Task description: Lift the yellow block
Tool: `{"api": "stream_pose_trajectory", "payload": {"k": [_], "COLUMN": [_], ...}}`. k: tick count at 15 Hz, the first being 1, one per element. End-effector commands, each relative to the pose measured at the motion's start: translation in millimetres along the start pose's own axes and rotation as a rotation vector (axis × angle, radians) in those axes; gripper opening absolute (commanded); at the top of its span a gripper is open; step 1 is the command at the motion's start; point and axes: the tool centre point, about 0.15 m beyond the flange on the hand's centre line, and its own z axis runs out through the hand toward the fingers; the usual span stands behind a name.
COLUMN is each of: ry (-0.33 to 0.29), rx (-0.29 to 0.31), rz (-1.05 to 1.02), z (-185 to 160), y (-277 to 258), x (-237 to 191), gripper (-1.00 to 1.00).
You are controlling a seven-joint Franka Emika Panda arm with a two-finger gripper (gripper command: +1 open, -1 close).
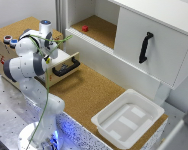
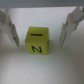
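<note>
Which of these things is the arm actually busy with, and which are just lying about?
Part of the job:
- yellow block, marked N
- gripper, open, a finger on either side of the block

Just lying about:
- red block on the shelf
- white tray
- drawer handle
- black cabinet door handle

The robot arm (image 1: pixel 31 65) is white and made of fat, round parts, with dark grey rings where the parts join. A thin green cable (image 1: pixel 45 100) runs along it from top to bottom. Near its round base there is a blue glow. In the wrist view, the tool (image 2: pixel 40 26) has two pale fingers (image 2: pixel 73 22), whitish and flat, with small ridges on their inner sides.
</note>
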Motion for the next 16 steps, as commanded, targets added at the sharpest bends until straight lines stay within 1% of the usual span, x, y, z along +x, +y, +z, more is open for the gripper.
{"api": "stream_pose_trajectory", "payload": {"k": [1,6,10,12,14,16], "ry": [0.011,0.020,0.046,0.061,0.079,0.082], "rx": [0.019,0.022,0.028,0.040,0.033,0.024], "rz": [0.014,0.020,0.029,0.030,0.019,0.000], "z": [22,19,12,6,-2,-5], "y": [11,14,24,29,36,44], "x": [7,9,16,21,29,38], "gripper": [-1.00,-1.00,-1.00,-1.00,-1.00,-1.00]}}
